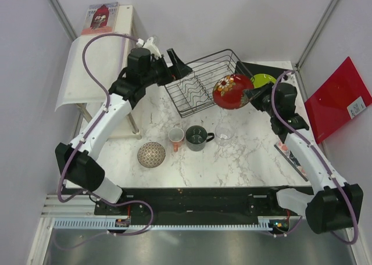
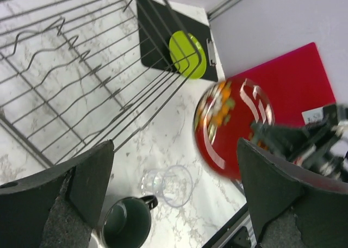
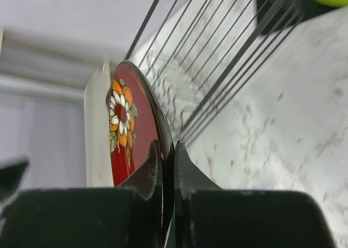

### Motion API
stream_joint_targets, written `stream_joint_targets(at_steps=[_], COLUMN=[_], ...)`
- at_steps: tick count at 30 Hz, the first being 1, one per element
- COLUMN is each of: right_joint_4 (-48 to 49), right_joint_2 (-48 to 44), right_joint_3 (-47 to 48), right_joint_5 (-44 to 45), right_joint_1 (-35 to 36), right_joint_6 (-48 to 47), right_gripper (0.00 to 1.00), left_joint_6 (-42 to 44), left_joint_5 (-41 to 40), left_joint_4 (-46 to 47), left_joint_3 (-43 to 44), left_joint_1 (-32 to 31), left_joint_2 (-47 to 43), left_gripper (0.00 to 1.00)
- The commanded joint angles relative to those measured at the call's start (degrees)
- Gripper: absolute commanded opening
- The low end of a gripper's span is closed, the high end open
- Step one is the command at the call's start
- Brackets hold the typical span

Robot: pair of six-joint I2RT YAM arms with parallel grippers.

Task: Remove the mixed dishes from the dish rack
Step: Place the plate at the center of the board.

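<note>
One dish is in the air: the red bowl [image 1: 232, 92] hangs just off the right near corner of the dish rack [image 1: 200, 82], above the counter [image 1: 238, 160] and touching neither. The right pincer [image 3: 166, 163] is clamped on its rim, with one finger on each face. The left pincer [image 1: 180, 64] stands wide apart with nothing in it, up by the rack's far left side.

No dish shows among the rack's wires, so I judge this bowl to be the last of the unloading, at the step of carrying it to a resting place. The green plate [image 1: 263, 80] lies on the black clipboard [image 1: 256, 70] to the right of the rack. The glass [image 1: 224, 131], the grey mug [image 1: 197, 138], the orange cup [image 1: 176, 138] and the small patterned bowl [image 1: 151, 154] stand in a loose row on the counter nearer the arms.

The bowl is steeply tipped, not level. Its flowered face turns up and toward the left arm, and the held edge points back along the right arm. Being round, it has no real long axis, only the short axis through its middle, which now leans well off upright. Whether the flowered face is the inside or the underside I cannot tell.

The next move seems to call for rolling the wrist until the bowl is level. Then it can come down onto bare counter clear of the glass, which stands nearly beneath it, before the fingers part.
</note>
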Motion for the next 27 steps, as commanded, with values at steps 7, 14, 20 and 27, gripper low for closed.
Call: stream_joint_targets(at_steps=[7,14,20,27], right_joint_4=[17.35,21.65,27.37,28.51], right_joint_2=[20.64,28.47,34.53,43.66], right_joint_3=[12.12,14.42,14.86,18.11], right_joint_5=[8.95,10.88,12.47,10.89], right_joint_1=[-16.44,-21.99,-23.49,-23.31], right_joint_6=[17.06,20.4,22.16,20.5], right_gripper=[0.0,0.0,0.0,0.0], left_joint_6=[-2.08,-2.61,-3.66,-6.38], left_joint_5=[4.82,5.26,4.21,3.33], left_joint_4=[6.06,7.56,9.14,10.63], left_joint_3=[-16.24,-23.54,-25.83,-26.88], left_joint_1=[-0.34,-0.34,-0.34,-0.34], left_joint_2=[-8.85,-12.19,-13.07,-11.23], left_gripper=[0.99,0.99,0.99,0.98])
